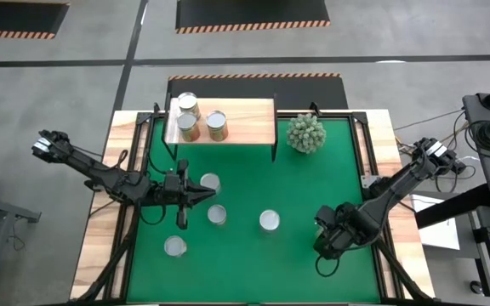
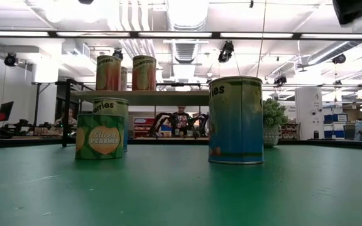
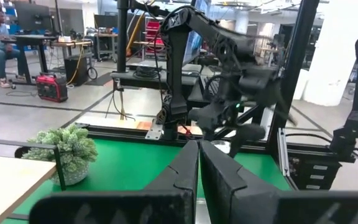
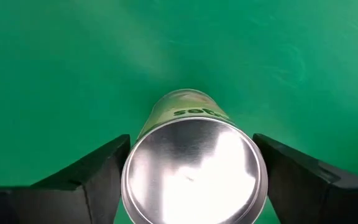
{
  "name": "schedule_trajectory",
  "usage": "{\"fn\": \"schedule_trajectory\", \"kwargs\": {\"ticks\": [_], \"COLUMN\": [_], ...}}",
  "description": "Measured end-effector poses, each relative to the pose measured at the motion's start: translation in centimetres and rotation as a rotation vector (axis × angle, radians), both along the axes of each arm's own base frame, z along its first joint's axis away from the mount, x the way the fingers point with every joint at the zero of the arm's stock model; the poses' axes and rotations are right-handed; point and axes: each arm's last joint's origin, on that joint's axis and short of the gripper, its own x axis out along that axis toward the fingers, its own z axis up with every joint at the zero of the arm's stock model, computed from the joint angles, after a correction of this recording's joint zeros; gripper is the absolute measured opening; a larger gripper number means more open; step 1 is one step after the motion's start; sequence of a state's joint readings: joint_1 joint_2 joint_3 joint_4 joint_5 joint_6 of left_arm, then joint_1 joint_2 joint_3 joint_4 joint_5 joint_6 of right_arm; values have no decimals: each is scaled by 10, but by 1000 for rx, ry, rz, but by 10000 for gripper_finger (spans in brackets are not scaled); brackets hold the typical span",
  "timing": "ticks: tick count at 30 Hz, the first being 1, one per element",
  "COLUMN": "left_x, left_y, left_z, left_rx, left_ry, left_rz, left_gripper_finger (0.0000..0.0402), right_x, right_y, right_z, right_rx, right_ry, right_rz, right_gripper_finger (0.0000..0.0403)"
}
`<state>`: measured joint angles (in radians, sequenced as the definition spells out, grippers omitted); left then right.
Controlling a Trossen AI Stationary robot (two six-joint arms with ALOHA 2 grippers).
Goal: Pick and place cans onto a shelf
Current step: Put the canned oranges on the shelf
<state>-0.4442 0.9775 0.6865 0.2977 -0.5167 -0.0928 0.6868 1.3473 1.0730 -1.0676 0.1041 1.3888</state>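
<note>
Right wrist view: a can [image 4: 194, 165] is held up off the green mat [image 4: 73, 56], its silver top between the two fingers [image 4: 89, 177] of the right gripper [image 4: 194, 180].
Right gripper state: fingers gripping the can on either side, and the can is held above the mat.
Can label: green band with partial dark lettering, not readable in full.
Right gripper position: high view places it [image 1: 328, 240] near the mat's right front area.
Loose cans: four silver tops on the mat [image 1: 210, 182] [image 1: 217, 214] [image 1: 269, 221] [image 1: 175, 246].
Readable labels, low view: green and orange can [image 2: 99, 136] marked "Sliced Peaches"; the can behind it [image 2: 115, 107] shows "...rries"; the blue can [image 2: 235, 119] shows partial lettering only.
Shelf [image 1: 249, 119]: wooden board on black legs at the mat's far edge, carrying three cans [image 1: 188, 104] [image 1: 188, 127] [image 1: 217, 126] at its left end.
Plant [image 1: 305, 133]: just beside the shelf's right end.
Left gripper [image 1: 204, 195]: fingers pressed together, empty, over the mat beside the loose cans.
</note>
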Motion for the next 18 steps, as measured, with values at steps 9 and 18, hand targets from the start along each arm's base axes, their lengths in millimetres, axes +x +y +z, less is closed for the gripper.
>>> {"fn": "schedule_trajectory", "kwargs": {"ticks": [9,18], "left_x": [-1,-12], "left_y": [1,3], "left_z": [0,11], "left_rx": [46,90], "left_ry": [3,-45], "left_rz": [36,81], "left_gripper_finger": [0,0], "right_x": [26,81], "right_y": [7,-24], "right_z": [73,139], "right_rx": [-49,-234], "right_ry": [-307,-498], "right_rz": [52,233], "right_gripper_finger": [316,309]}}
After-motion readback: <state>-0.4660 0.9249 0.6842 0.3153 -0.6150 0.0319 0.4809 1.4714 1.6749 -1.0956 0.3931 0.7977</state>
